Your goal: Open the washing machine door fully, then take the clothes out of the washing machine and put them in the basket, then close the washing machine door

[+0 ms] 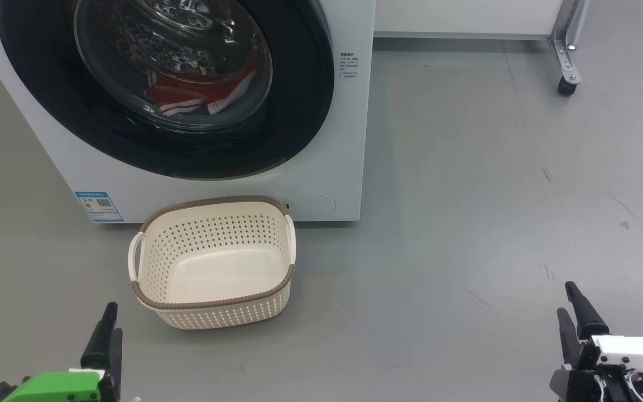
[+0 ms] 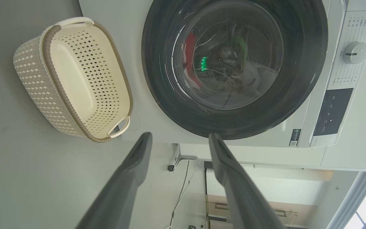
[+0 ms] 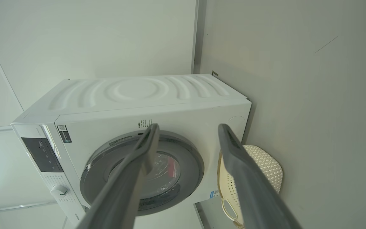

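Here, the left claw [image 2: 180, 136] and the right claw [image 1: 566, 298] both gape wide, holding nothing, well above the grey floor [image 1: 466, 223], with the small cream perforated plastic basket [image 1: 226, 319] just beyond the left one, before the big white washing machine [image 1: 335, 167], whose round black-rimmed glass door [image 1: 299, 128] is shut on red-and-white clothes [image 1: 187, 96].

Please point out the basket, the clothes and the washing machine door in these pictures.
the basket [image 1: 221, 319]: head view, on its perforated front wall.
the clothes [image 1: 179, 92]: head view, on the red fabric behind the glass.
the washing machine door [image 1: 302, 103]: head view, on its black rim, right side.
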Available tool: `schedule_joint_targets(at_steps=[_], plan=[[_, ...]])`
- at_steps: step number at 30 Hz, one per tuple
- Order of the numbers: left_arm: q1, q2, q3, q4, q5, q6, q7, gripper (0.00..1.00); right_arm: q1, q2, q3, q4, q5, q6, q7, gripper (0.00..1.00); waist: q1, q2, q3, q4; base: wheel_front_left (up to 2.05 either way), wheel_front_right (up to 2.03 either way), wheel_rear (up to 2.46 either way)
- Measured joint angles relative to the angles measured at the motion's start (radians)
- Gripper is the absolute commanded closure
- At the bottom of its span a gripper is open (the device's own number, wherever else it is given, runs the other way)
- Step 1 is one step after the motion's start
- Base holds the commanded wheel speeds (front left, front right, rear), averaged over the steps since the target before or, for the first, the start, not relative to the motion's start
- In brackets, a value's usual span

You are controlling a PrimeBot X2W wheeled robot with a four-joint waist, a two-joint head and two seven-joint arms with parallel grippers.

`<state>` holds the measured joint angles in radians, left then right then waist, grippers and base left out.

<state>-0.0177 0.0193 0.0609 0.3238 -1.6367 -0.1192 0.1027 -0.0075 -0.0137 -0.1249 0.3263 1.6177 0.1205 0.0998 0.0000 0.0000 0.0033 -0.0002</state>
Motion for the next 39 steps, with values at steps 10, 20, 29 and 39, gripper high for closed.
schedule_joint_targets(at_steps=[10,20,29,39], plan=[[0.0,0.0,-0.016,0.0,0.002,0.0,-0.035,0.0,0.0,-0.001,0.004,-0.014,-0.022,0.0,-0.032,0.0,0.0,0.0,0.0,0.0,0.0,0.0,0.0],[-0.001,0.0,-0.034,-0.008,0.041,0.0,-0.071,0.0,-0.002,-0.002,0.012,-0.042,-0.072,0.0,-0.07,0.0,0.0,0.0,-0.001,0.001,0.0,0.0,0.0],[-0.003,0.001,-0.034,-0.034,0.067,0.0,-0.103,0.0,-0.005,-0.004,0.02,-0.072,-0.11,0.0,-0.099,0.0,0.0,0.0,-0.004,0.006,0.0,0.0,0.0],[-0.016,0.001,-0.011,-0.076,0.137,0.0,-0.139,0.0,-0.029,-0.007,0.024,-0.146,-0.23,0.0,-0.132,0.0,0.0,0.0,-0.009,0.009,0.0,0.0,0.0]])
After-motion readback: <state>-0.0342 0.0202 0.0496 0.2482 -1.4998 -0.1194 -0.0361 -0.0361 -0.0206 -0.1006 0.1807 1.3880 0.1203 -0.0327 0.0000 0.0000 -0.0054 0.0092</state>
